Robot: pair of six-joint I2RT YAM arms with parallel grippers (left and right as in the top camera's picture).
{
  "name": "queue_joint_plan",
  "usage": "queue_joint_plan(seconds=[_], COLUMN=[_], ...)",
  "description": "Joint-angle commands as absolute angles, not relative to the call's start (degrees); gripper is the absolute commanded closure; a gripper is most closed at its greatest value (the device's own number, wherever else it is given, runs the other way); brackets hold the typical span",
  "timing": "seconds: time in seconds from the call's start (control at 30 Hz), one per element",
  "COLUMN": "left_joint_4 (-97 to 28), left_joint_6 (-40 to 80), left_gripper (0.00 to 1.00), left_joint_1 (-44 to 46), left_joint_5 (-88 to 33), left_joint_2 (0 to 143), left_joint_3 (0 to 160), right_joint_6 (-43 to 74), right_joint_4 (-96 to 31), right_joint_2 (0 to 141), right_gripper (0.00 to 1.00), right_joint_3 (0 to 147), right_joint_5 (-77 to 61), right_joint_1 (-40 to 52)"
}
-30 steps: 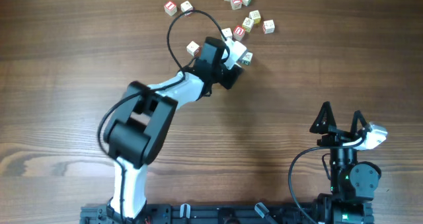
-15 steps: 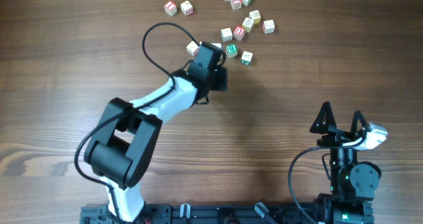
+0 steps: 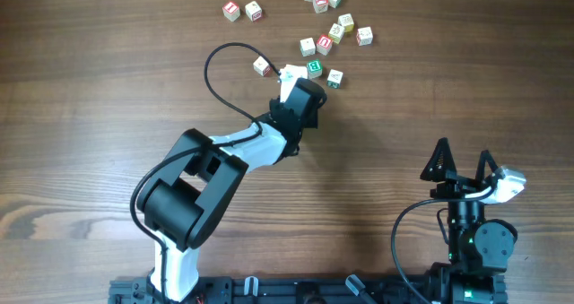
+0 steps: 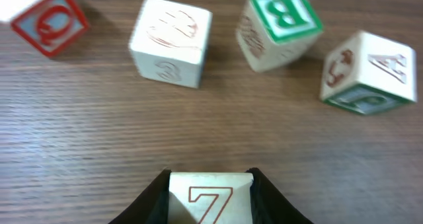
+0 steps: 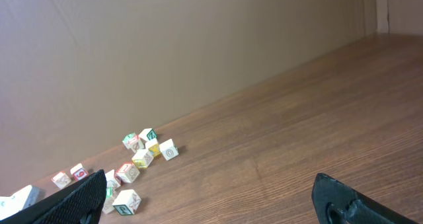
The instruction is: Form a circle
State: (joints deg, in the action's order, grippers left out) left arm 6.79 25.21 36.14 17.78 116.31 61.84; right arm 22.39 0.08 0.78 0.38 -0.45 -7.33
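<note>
Left gripper [image 4: 210,179]: jaws pinched on the 7 cube [image 4: 211,197], one finger flat against each side face, red numeral towards the wrist camera. Cannot tell whether it sits on the table [image 3: 108,116] or hangs just above it. Right gripper [image 3: 464,153]: spread wide, holding nothing, parked by its base, well apart from the work

Handling (judged): it is a small pale wooden cube, so expect it to be light, rigid and not fragile. The faces look smooth and are probably a little slick. The flat parallel sides suit your two fingers. Take each cube across opposite side faces, centred, with the fingers square to the wood. A corner-on grip will likely twist it out. Neighbours should skid if you nudge them

Look: pale bare wood with letters or numerals in red or green. Ahead of the held cube are the 3 cube [image 4: 170,42], the B cube [image 4: 281,27], which looks tilted, and the A cube [image 4: 367,72]. The Q cube [image 4: 49,22] is far left

Position: the circle is not formed yet. Overhead, the cubes [image 3: 336,31] lie in a loose scatter at the table's far side. A pair [image 3: 242,11] sits off to the left, and the held cube is at the scatter's near edge
</note>
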Motion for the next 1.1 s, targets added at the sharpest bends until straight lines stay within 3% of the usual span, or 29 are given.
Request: queue_joint_plan(seconds=[0.0, 0.57, 0.73, 0.87, 1.07], left_joint_4=[7.09, -9.50, -14.66, -14.72, -14.81], left_joint_6=[26.26, 51.07, 68.01, 68.93, 69.49], left_gripper=[0.69, 0.68, 0.69, 0.67, 0.46], left_joint_1=[35.86, 36.64, 36.67, 37.43, 39.16], left_joint_5=[20.58, 23.70, 23.68, 25.34, 28.67], left_joint_2=[117.23, 115.33, 115.28, 115.28, 115.26], left_joint_3=[61.17, 61.17, 61.17, 61.17, 61.19], right_joint_6=[21.61, 21.63, 21.63, 21.63, 21.65], right_joint_4=[0.32, 0.32, 0.32, 0.32, 0.32], right_joint_2=[0.43, 0.43, 0.43, 0.43, 0.43], right_gripper=[0.00, 0.00, 0.00, 0.00, 0.00], right_joint_3=[0.30, 0.30, 0.30, 0.30, 0.30], right_joint_5=[-1.39, -1.37, -1.37, -1.37, -1.37], right_joint_1=[-7.53, -7.53, -7.53, -7.53, -7.53])
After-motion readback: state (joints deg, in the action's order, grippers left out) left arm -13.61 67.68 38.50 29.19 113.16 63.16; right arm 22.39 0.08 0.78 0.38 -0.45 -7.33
